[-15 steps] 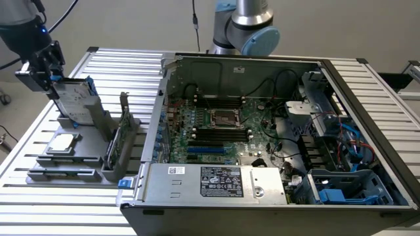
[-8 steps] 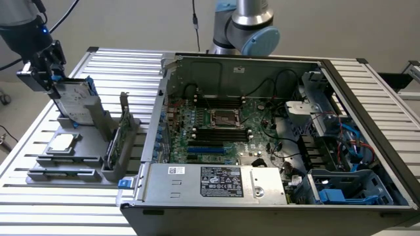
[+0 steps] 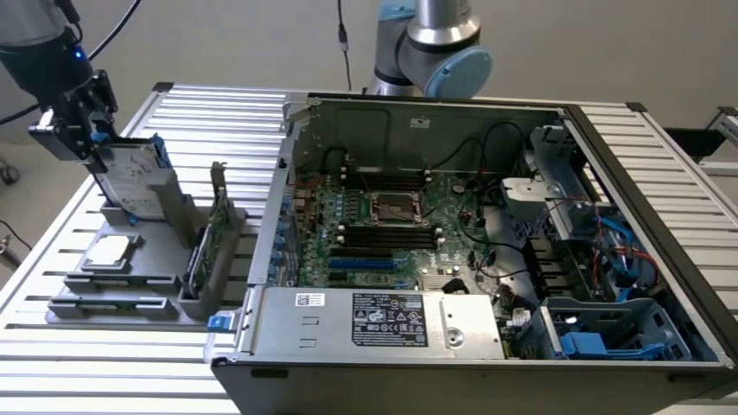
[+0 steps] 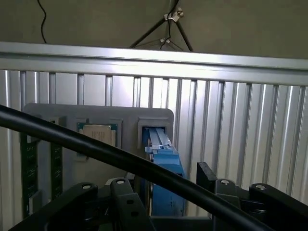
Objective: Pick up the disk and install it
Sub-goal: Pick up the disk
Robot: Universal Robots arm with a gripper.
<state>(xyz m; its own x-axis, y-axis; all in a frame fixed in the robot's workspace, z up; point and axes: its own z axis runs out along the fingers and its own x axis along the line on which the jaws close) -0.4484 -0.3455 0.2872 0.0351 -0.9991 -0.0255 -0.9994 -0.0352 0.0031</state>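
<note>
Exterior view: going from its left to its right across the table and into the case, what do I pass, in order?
Disk → green circuit card → processor socket on the motherboard → blue drive bay at the case's near right corner.

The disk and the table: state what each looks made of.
The disk: seemingly bare metal, going by its dull silver-grey face. Its edge rails look like matte blue plastic, evenly coloured. The table: probably aluminium, with pale satin ribbed slats catching the light.
</note>
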